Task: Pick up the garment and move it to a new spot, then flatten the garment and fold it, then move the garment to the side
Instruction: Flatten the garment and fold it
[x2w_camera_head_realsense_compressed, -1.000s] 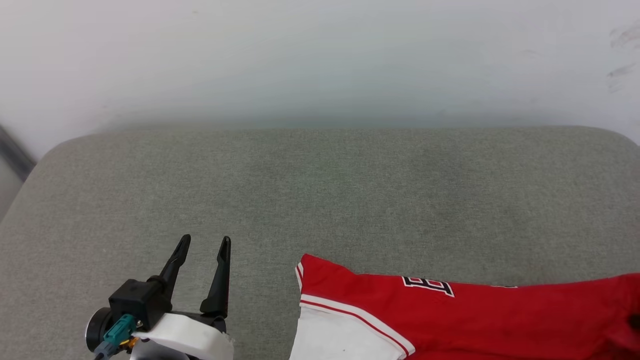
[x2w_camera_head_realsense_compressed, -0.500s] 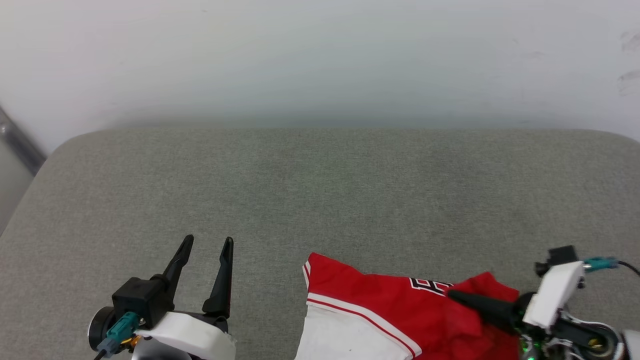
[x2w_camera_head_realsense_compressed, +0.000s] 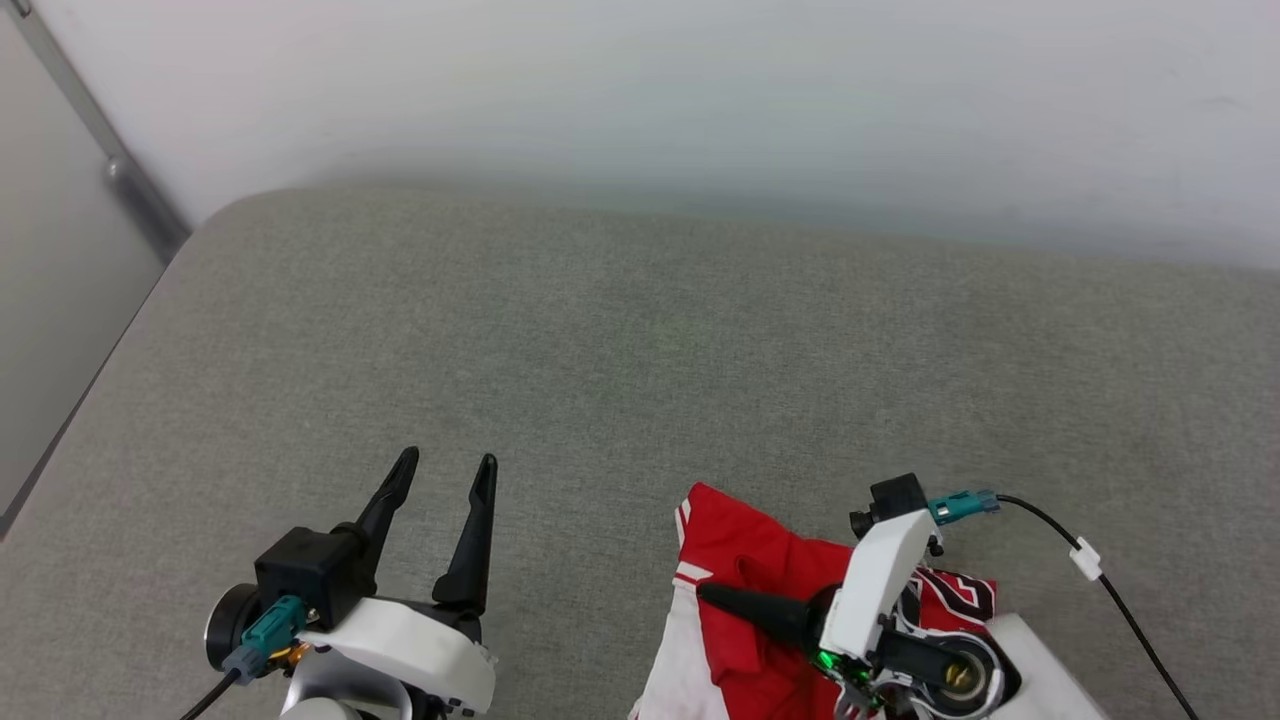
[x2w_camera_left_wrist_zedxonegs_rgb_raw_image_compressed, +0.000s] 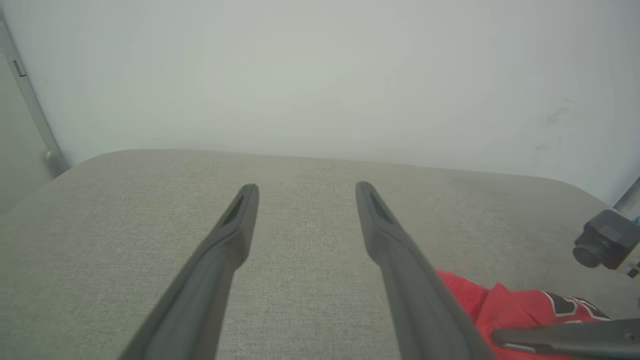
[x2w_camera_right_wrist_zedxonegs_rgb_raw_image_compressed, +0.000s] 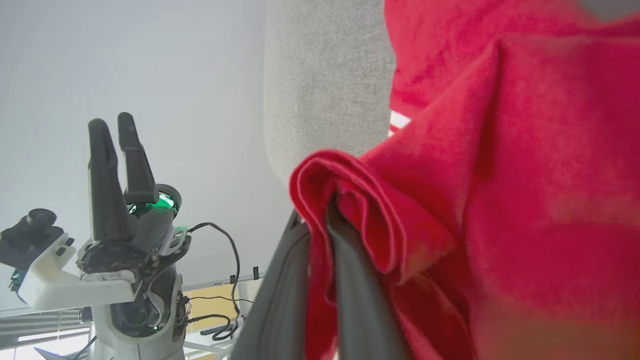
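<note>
Garment (x2w_camera_head_realsense_compressed: 745, 555), a red jersey with a white sleeve and striped trim, lies bunched at the near right of the grey fabric-covered desk (x2w_camera_head_realsense_compressed: 620, 340). My right hand (x2w_camera_head_realsense_compressed: 712, 597) is clamped on a fold of its red cloth and points left. In the right wrist view, that fold wraps over the two closed fingers (x2w_camera_right_wrist_zedxonegs_rgb_raw_image_compressed: 362, 300). My left hand (x2w_camera_head_realsense_compressed: 447, 460) hovers at the near left, fingers spread wide with nothing between them, apart from the jersey. A pale wall (x2w_camera_head_realsense_compressed: 640, 90) stands behind the desk's far edge.
</note>
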